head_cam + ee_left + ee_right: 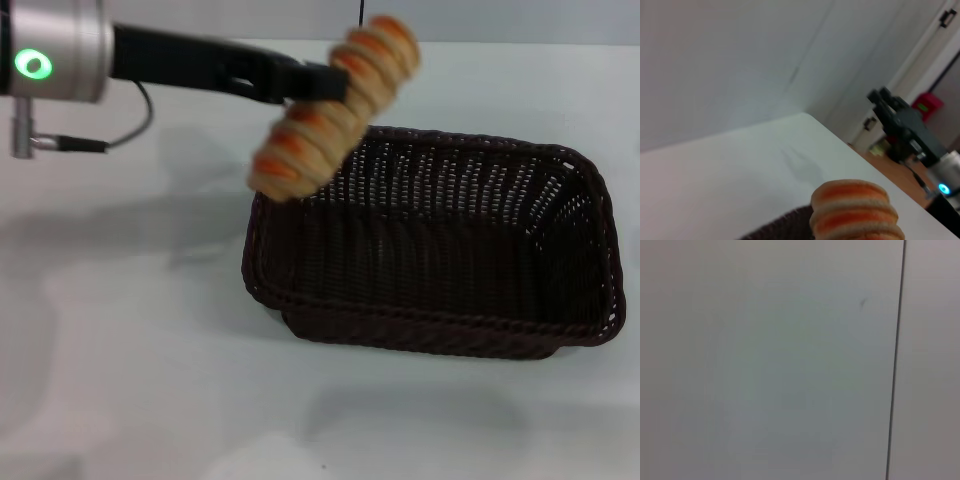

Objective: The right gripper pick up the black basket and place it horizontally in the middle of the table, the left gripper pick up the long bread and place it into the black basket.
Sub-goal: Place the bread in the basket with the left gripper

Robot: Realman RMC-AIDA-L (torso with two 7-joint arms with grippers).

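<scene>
One long bread (335, 105) clamped in left gripper (325, 82), above black basket (440, 250) rim

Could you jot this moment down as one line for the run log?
left gripper: shut on oblong orange-tan ridged bread, above corner of dark woven wicker basket | basket: on white table | right gripper: empty

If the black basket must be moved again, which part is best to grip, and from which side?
Probably the braided rim of a long wall of the black basket, gripped from above, one finger inside and one outside. It stands upright and open on the table. The near rim seems safest: the left gripper holds the long bread over the far left corner.
</scene>
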